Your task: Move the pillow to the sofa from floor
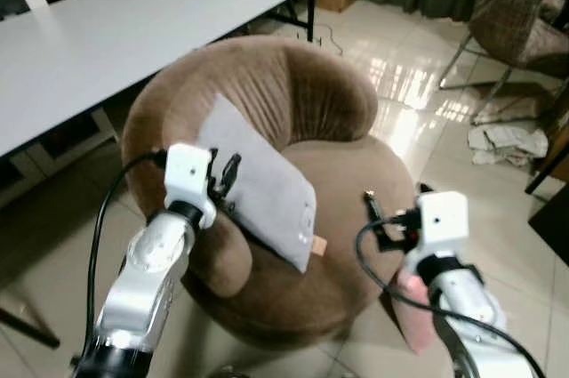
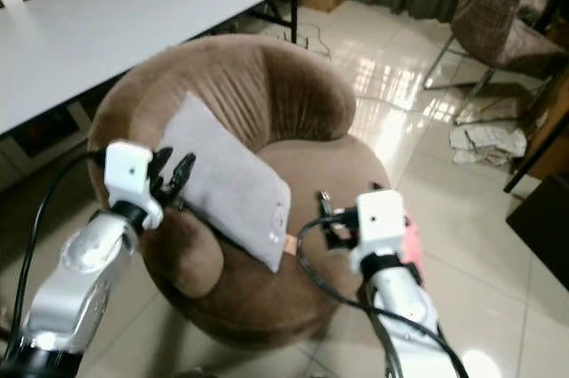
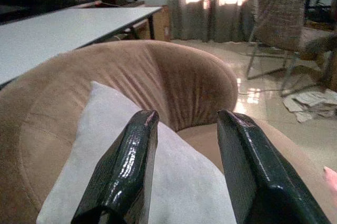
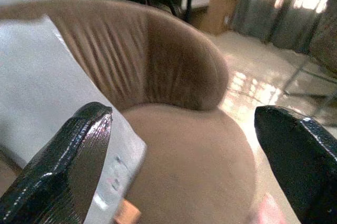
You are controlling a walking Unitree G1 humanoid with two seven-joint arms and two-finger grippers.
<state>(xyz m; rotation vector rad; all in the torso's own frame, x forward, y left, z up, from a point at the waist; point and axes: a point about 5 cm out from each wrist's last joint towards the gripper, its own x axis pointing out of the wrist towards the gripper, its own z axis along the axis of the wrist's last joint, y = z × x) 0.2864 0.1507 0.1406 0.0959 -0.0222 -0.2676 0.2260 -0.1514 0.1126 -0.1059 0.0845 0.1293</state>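
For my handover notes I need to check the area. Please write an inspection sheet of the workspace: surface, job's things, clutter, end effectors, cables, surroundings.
Surface: glossy tiled floor with light reflections.
Job's things: grey pillow lies tilted across the left armrest and seat of the round brown sofa, off the floor.
Clutter: crumpled paper or cloth on the floor by a chair; a pink thing beside the sofa, partly hidden.
End effectors: left end effector open, at the pillow's edge; right end effector open, over the seat.
Cables: black cable along the left arm, another looped at the right wrist.
Surroundings: white table, metal-legged chair, curtains, cardboard box.
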